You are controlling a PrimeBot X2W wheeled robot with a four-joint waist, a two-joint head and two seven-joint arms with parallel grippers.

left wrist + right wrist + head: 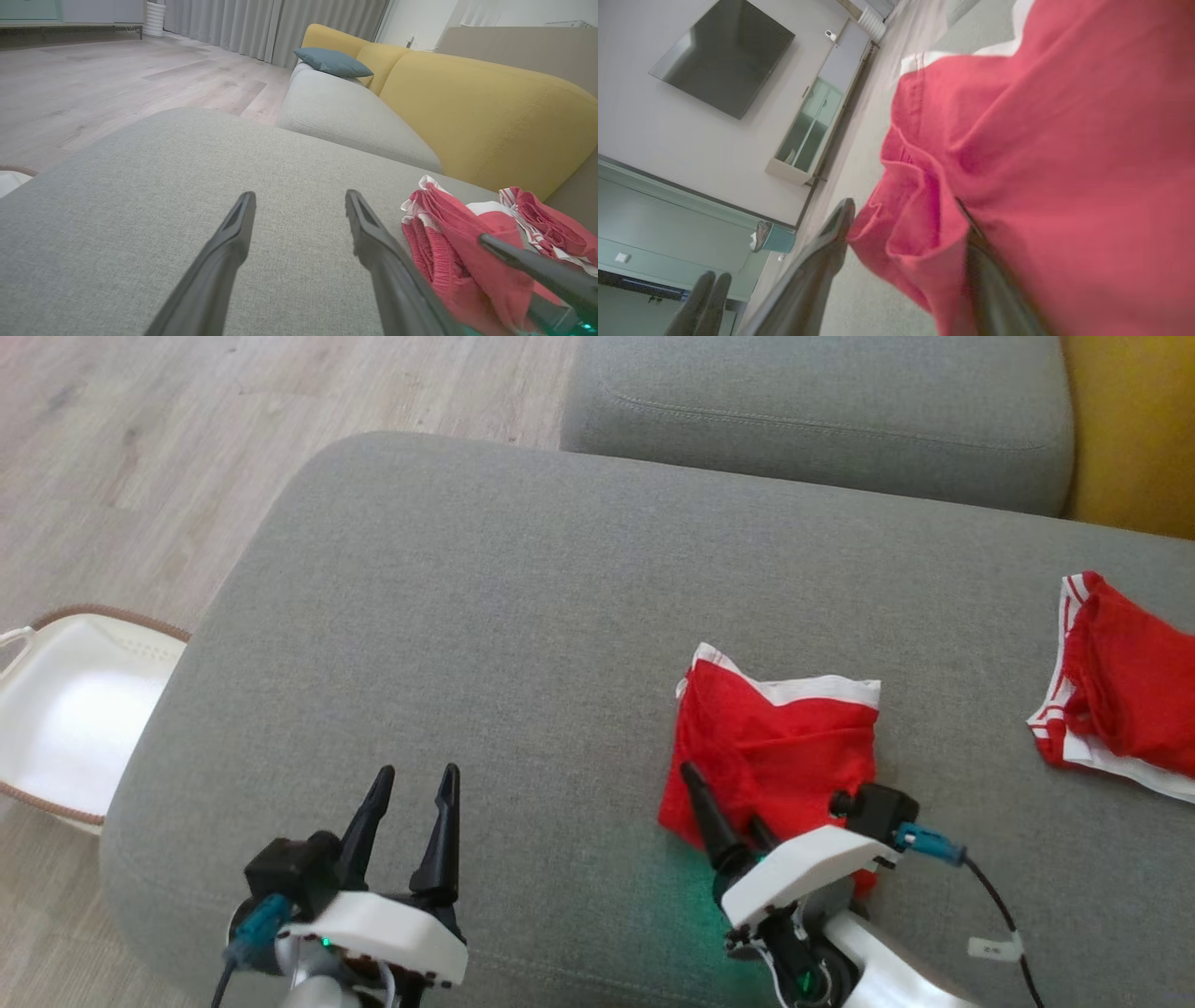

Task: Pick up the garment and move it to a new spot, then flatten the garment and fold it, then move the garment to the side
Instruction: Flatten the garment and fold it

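A pale wood floor (140,448) runs beside a broad grey sofa seat (485,616) with a yellow backrest (490,116) and a blue-grey cushion (334,62). Grey curtains (261,23) hang beyond; a dark screen (721,56) is mounted on a pale wall (668,140) near a glass-doored cabinet (808,135).

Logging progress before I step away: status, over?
Left gripper open, empty, over bare cushion. Right gripper open, fingers straddling red garment at its near edge. Fabric rumpled, not flat. Second red garment lies apart, far right.
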